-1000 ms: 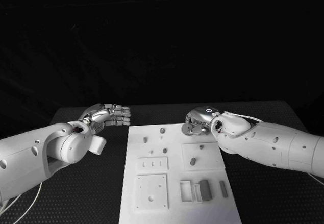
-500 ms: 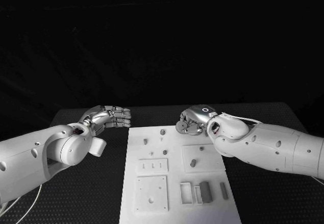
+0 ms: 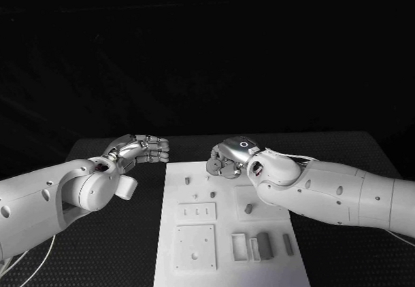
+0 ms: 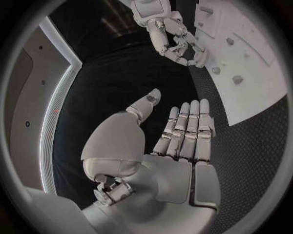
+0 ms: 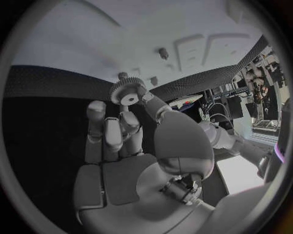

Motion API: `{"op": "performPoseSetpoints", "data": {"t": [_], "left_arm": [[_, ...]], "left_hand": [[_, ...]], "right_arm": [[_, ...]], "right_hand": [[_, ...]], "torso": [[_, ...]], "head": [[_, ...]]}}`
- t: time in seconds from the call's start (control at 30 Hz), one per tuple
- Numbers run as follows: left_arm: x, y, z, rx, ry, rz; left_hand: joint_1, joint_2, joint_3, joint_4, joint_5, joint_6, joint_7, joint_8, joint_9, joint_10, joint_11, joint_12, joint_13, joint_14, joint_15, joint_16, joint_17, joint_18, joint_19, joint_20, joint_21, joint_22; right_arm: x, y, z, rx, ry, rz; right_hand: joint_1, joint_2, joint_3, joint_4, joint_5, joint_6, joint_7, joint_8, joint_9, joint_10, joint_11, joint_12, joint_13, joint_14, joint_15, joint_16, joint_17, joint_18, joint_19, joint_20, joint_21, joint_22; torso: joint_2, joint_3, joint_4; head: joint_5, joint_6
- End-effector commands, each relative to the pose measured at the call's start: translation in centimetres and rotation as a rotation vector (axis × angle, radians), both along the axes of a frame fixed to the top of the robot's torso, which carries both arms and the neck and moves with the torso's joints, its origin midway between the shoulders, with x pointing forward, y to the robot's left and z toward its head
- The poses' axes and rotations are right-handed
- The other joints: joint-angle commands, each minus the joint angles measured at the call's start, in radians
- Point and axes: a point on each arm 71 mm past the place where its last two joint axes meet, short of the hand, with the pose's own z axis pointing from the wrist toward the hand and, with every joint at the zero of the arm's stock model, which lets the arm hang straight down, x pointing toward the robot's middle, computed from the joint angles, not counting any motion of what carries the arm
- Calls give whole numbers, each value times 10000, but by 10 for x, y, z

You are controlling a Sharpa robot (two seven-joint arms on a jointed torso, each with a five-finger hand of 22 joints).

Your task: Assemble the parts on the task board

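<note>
The white task board (image 3: 198, 275) lies in the middle of the black table. Small grey pegs (image 3: 187, 180) stand on its far half, and grey blocks (image 3: 262, 241) sit in slots near its front right. My right hand (image 3: 225, 161) hovers over the board's far edge and pinches a small toothed gear (image 5: 127, 92) between thumb and a finger. The gear hangs just above the board (image 5: 122, 29), near a peg (image 5: 163, 52). My left hand (image 3: 138, 149) is held flat with straight fingers (image 4: 186, 127), empty, just off the board's far left corner.
A plate with several slots (image 3: 196, 211) and a square plate with holes (image 3: 194, 246) lie on the board's left half. An open rectangular frame (image 3: 239, 245) stands beside the grey blocks. Black table mat (image 3: 111, 254) surrounds the board.
My right hand has moved left along the board's far edge, carrying the gear, and now sits over the board's far middle. The left hand has stayed put.
</note>
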Motion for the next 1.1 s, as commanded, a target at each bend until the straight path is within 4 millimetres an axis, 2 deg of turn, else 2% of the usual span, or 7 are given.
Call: {"op": "performPoseSetpoints", "data": {"t": [0.03, 0.07, 0.23, 0.33, 0.63, 1.0, 1.1], "left_arm": [[0, -3, 1, -74, -71, -134], [0, -3, 1, -74, -75, -134], [0, -5, 1, -79, -71, -163], [0, -5, 1, -82, -71, -173], [0, -5, 1, -82, -76, -168], [0, -6, 1, -85, -75, -192], [1, -7, 1, -86, -70, -206]], "left_hand": [[-49, 4, -68, -18, -45, 81, 360, -67, -15, 59, -24, -40, -10, 66, -25, -50, 10, 63, 63, 8, -33, -16], [-49, 3, -68, -18, -45, 81, 360, -67, -15, 59, -24, -40, -10, 66, -25, -50, 11, 63, 63, 8, -33, -16], [-50, 3, -69, -18, -45, 81, 360, -68, -17, 59, -24, -43, -10, 66, -25, -53, 12, 63, 63, 9, -35, -17], [-49, 4, -69, -17, -45, 81, 361, -68, -17, 60, -24, -44, -10, 66, -24, -54, 12, 63, 64, 9, -36, -17], [-51, 4, -71, -16, -46, 82, 362, -70, -19, 62, -23, -48, -10, 68, -24, -58, 14, 62, 65, 9, -39, -17], [-53, 5, -73, -14, -45, 83, 363, -72, -22, 64, -23, -52, -10, 69, -23, -62, 17, 62, 68, 9, -42, -18], [-54, 4, -74, -14, -45, 83, 364, -72, -23, 65, -23, -54, -10, 70, -23, -63, 18, 62, 68, 10, -43, -18]], "right_arm": [[0, 8, -5, -119, -31, 9], [-1, 11, -7, -125, 9, 45], [-3, 21, -13, -159, 169, 187], [-3, 23, -17, -226, 269, 187], [-3, 28, -25, -262, 489, 219], [-1, 30, -26, -291, 491, 198], [-1, 30, -26, -322, 526, 202]], "right_hand": [[-25, -55, -34, 15, 69, 508, 11, 101, 169, 63, 22, -28, -14, 70, 5, 8, -8, 589, 41, -49, 47, 168], [-26, -54, -33, 14, 69, 506, 11, 99, 169, 63, 22, -29, -16, 66, 5, 7, -16, 589, 42, -49, 47, 167], [-37, -59, -33, 12, 69, 480, 16, 78, 162, 59, 27, -46, -34, 68, 5, 1, -31, 589, 48, -51, 41, 161], [-42, -61, -34, 13, 69, 475, 18, 74, 161, 63, 28, -46, -32, 67, 6, -1, -38, 589, 50, -51, 39, 160], [-64, -62, -35, 16, 69, 456, 24, 56, 155, 70, 34, -53, -35, 60, 10, -8, -67, 589, 55, -50, 30, 153], [-78, -81, -38, 13, 68, 439, 30, 40, 151, 65, 40, -69, -51, 53, 15, -14, -91, 589, 59, -50, 23, 148], [-80, -85, -38, 13, 69, 435, 32, 37, 150, 66, 41, -69, -50, 57, 16, -16, -87, 589, 59, -50, 21, 147]], "torso": [[-4, -15, 23], [-4, -21, 27], [-2, -6, 32], [-7, -13, 43], [9, 9, 2], [10, 20, -6], [13, 17, 0]], "head": [[-41, -10], [-38, -6], [5, -22], [7, -33], [66, -45], [74, -34], [24, -38]]}}
